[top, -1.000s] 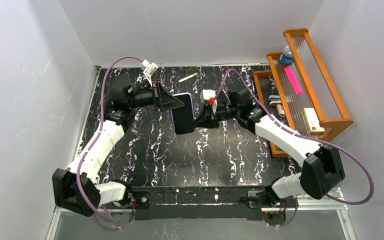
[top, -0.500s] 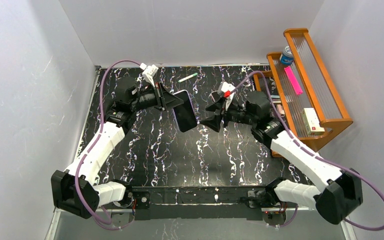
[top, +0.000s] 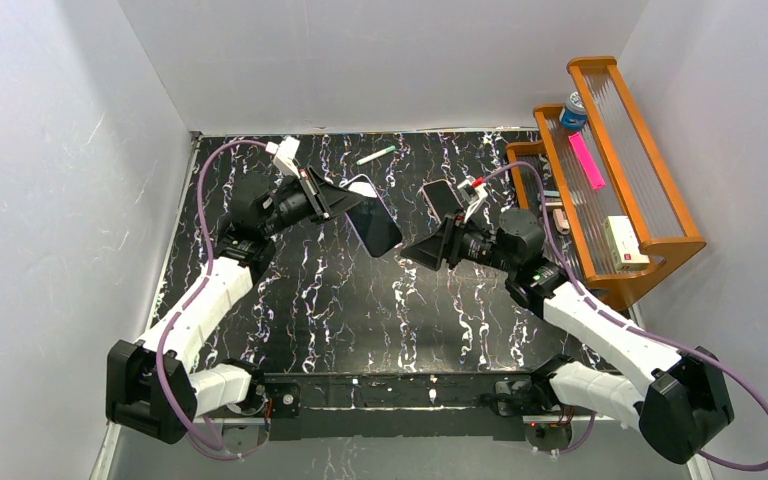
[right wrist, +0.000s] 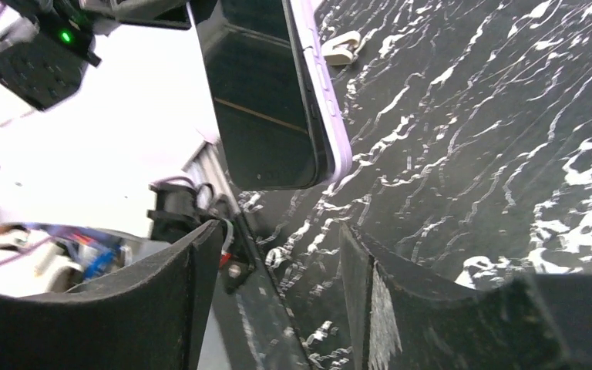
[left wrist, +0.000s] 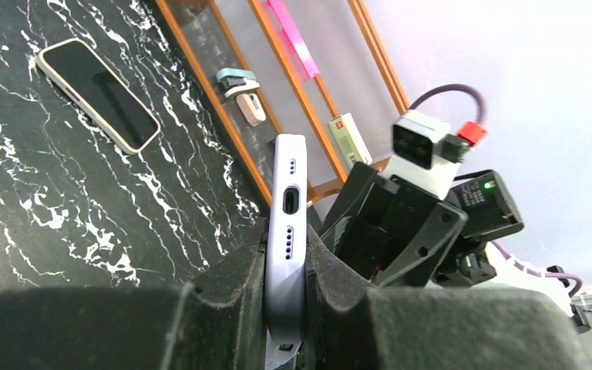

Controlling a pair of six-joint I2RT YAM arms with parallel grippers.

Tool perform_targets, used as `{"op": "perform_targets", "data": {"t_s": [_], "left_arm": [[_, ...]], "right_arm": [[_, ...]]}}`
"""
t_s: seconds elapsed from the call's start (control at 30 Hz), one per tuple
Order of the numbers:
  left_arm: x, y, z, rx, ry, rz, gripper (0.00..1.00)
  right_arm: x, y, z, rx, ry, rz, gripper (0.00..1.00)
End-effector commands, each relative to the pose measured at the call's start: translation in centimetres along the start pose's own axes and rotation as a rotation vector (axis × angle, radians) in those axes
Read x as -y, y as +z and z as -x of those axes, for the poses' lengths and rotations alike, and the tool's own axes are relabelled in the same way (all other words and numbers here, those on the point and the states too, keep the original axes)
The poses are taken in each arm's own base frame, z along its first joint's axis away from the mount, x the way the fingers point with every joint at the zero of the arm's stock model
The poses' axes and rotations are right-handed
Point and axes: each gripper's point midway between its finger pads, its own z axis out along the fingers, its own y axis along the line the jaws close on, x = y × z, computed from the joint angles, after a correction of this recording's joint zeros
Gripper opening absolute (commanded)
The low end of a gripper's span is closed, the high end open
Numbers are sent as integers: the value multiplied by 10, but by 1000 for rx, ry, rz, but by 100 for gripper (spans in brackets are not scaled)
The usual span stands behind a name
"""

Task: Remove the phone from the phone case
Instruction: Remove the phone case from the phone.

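Note:
A phone with a dark screen [right wrist: 266,100] sits in a lavender case [right wrist: 333,123]. My left gripper [top: 345,203] holds it in the air above the back middle of the table. In the left wrist view the gripper [left wrist: 287,277] is shut on the case's bottom edge [left wrist: 288,200], charging port up. My right gripper [top: 425,250] hangs just right of the phone [top: 378,222], apart from it. In the right wrist view that gripper [right wrist: 281,262] stands open with nothing between its fingers.
A second dark slab with a pale rim [top: 442,198] lies flat on the black marbled table [top: 360,310], also in the left wrist view [left wrist: 96,94]. A wooden rack [top: 660,190] stands at the right with small items. A green pen [top: 375,155] lies near the back wall.
My right gripper let go of the phone's edge, opened, and drew back to the right. The left gripper tilted the phone and lowered it slightly. The pale-rimmed slab came into view.

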Motion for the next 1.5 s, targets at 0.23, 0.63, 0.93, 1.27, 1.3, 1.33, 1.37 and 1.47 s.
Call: {"op": "perform_targets", "data": {"t_s": [0.23, 0.63, 0.93, 1.27, 1.3, 1.33, 1.37, 1.47], "left_arm": [[47, -14, 19, 96, 8, -136, 0], [66, -16, 24, 95, -6, -213, 0], [61, -14, 25, 103, -4, -195, 0], [66, -13, 23, 72, 5, -218, 0], [66, -14, 23, 71, 4, -217, 0], [65, -13, 22, 72, 3, -215, 0], [64, -13, 22, 73, 1, -212, 0], [61, -13, 21, 71, -3, -207, 0]], "right_arm": [[-37, 2, 40, 153, 216, 135, 54], [-32, 6, 47, 184, 237, 115, 50], [-18, 0, 50, 206, 185, 14, 50], [-32, 4, 56, 197, 165, 96, 44], [-35, 5, 57, 197, 163, 111, 42], [-37, 5, 58, 194, 162, 120, 40], [-39, 5, 58, 191, 161, 131, 38], [-46, 4, 60, 183, 164, 163, 34]]}}
